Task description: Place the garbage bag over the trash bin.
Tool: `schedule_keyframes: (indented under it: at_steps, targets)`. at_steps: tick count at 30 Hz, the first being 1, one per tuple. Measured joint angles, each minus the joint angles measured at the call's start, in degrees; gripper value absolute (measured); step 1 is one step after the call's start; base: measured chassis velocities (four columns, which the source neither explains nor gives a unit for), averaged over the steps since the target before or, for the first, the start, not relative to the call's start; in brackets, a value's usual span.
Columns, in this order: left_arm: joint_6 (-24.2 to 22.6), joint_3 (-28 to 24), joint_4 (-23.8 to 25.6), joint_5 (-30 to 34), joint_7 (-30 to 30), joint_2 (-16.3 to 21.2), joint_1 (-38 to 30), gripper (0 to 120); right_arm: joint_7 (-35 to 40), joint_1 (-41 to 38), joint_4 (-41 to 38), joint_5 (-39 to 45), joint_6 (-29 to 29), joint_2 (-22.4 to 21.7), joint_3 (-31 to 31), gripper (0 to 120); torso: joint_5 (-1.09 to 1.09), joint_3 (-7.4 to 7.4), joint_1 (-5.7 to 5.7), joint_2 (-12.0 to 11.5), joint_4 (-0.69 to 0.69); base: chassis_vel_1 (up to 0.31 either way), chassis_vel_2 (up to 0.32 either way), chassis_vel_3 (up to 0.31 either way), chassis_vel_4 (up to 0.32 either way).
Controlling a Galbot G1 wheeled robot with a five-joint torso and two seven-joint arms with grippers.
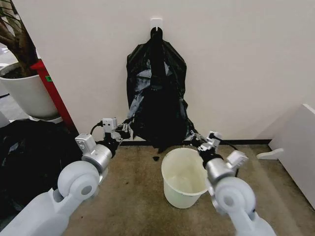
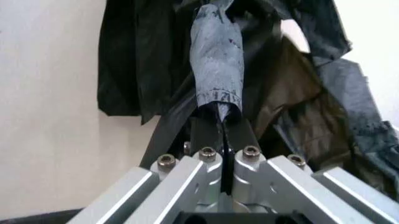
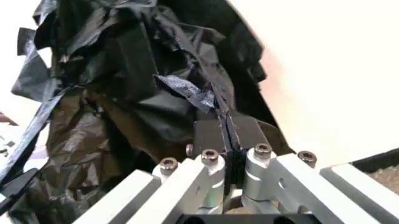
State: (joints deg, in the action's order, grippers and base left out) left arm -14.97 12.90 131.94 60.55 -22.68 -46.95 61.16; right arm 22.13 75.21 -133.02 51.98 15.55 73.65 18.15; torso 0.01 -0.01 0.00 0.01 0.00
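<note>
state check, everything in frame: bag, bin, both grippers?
garbage bag: hanging from wall hook, lower corners pinched, not over bin.
trash bin: upright on floor, unlined, empty.
left gripper: shut on bag's lower left edge.
right gripper: shut on bag's lower right edge.

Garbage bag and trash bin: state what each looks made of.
The garbage bag looks like thin black plastic film, glossy: it wrinkles and catches light in grey patches. Both the left gripper and right gripper pinch it. The trash bin looks like cream-white moulded plastic, smooth and matte, though the look leaves that open.
</note>
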Motion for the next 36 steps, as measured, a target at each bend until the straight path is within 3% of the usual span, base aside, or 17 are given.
schedule_keyframes:
  at_steps: [5, 10, 14, 19, 26, 36]
  targets:
    - [-0.29, 1.62, 2.85, -0.64, 0.23, 0.23, 6.00, 0, 0.48, 4.72, -2.80, -0.41, 0.47, 0.75, 0.09, 0, 0.00, 0.00, 0.00, 0.00, 0.00, 0.000, 0.000, 0.000, 0.000]
    - [0.72, 2.01, 3.37, -7.88, 3.39, -1.72, 15.41, 0, -3.49, 14.38, -4.15, -3.46, -0.40, 3.28, 1.25, 0, -0.01, 0.00, 0.00, 0.00, 0.01, 0.000, 0.000, 0.000, 0.000]
    - [0.98, 1.11, 4.45, -10.12, 4.48, -2.30, 18.20, 0, -4.14, 17.86, -5.93, -4.16, -0.98, 3.06, 2.08, 0, -0.01, 0.00, 0.00, 0.00, 0.01, 0.000, 0.000, 0.000, 0.000]
    - [1.01, 1.53, 6.59, -9.34, 4.32, -1.77, 17.40, 0, -1.66, 18.43, -9.10, -3.97, -1.21, 2.18, 3.54, 0, -0.01, 0.01, 0.00, 0.00, 0.00, 0.000, 0.000, 0.000, 0.000]
    - [1.53, 5.74, 9.80, -3.08, 3.85, 1.15, 13.57, 0, 7.27, 12.50, -10.56, 3.04, 0.16, -0.69, 7.08, 0, 0.01, 0.02, 0.00, 0.00, 0.01, 0.000, 0.000, 0.000, 0.000]
    - [1.62, 5.40, 10.01, 6.82, 6.11, 3.76, 9.42, 0, 5.84, 11.40, -10.50, 5.95, 1.21, -1.35, 17.43, 0, 0.00, 0.02, 0.00, -0.01, -0.01, 0.000, 0.000, 0.000, 0.000]
